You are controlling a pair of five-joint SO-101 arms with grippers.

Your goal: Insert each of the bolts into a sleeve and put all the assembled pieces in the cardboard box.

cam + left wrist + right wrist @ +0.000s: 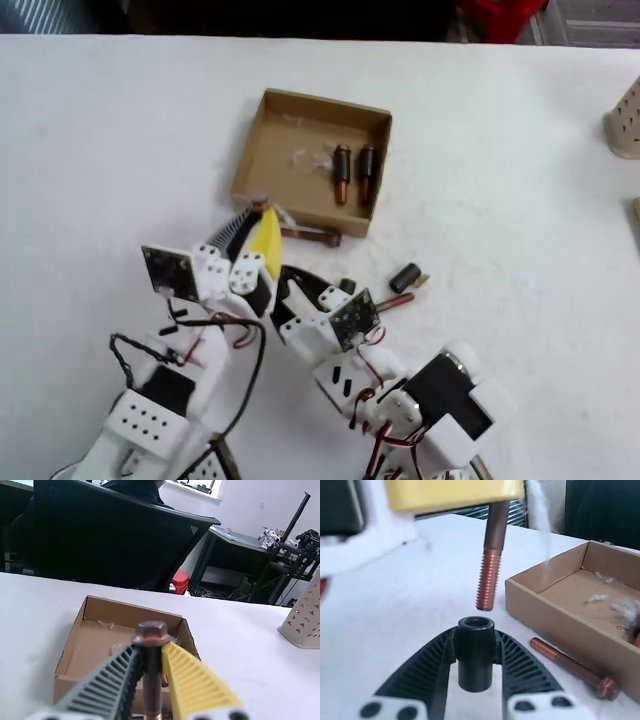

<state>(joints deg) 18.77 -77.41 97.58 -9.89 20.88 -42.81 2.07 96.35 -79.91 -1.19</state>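
My left gripper (150,652), with one grey and one yellow finger, is shut on a copper bolt (151,675) held upright, hex head on top. In the right wrist view that bolt (489,575) hangs thread-down just above a black sleeve (475,652). My right gripper (475,642) is shut on this sleeve and holds it upright with its bore facing up. Both grippers (258,215) (292,285) sit just in front of the cardboard box (270,150). Two assembled pieces (342,172) (366,172) lie in the box's right half.
One loose bolt (312,236) (572,667) lies against the box's front wall. A loose sleeve (404,277) and another bolt (395,300) lie to the right of the grippers. A perforated beige container (625,120) stands at the table's far right edge.
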